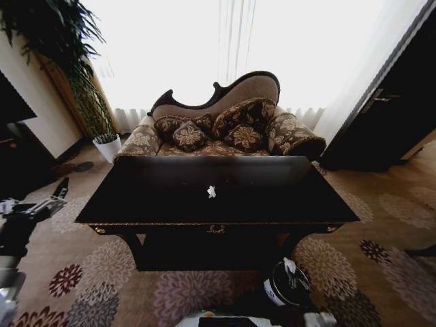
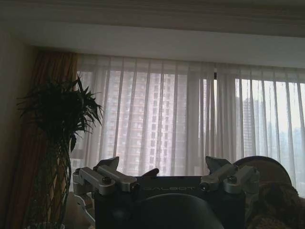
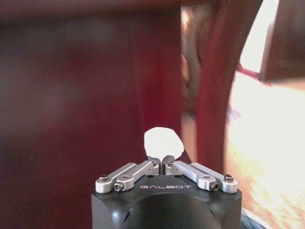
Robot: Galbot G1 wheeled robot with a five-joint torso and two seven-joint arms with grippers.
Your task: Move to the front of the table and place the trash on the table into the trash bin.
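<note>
A white wad (image 3: 163, 142) is sitting pinched in the right gripper (image 3: 163, 162), jaws closed on it. Another wad (image 1: 212, 192) is lying mid-table (image 1: 136, 197); the bin (image 1: 286, 283) is waiting below. The left gripper (image 2: 162, 169) is idling wide open, empty, facing curtains (image 2: 181, 119).

Daylight pours through the sheer curtains (image 1: 225, 48), blowing them out white, while the table (image 1: 170, 197) sits dark and glossy. The head view's edges bow outward. The right wrist view is smeared and reddish; the left wrist view is dim.
</note>
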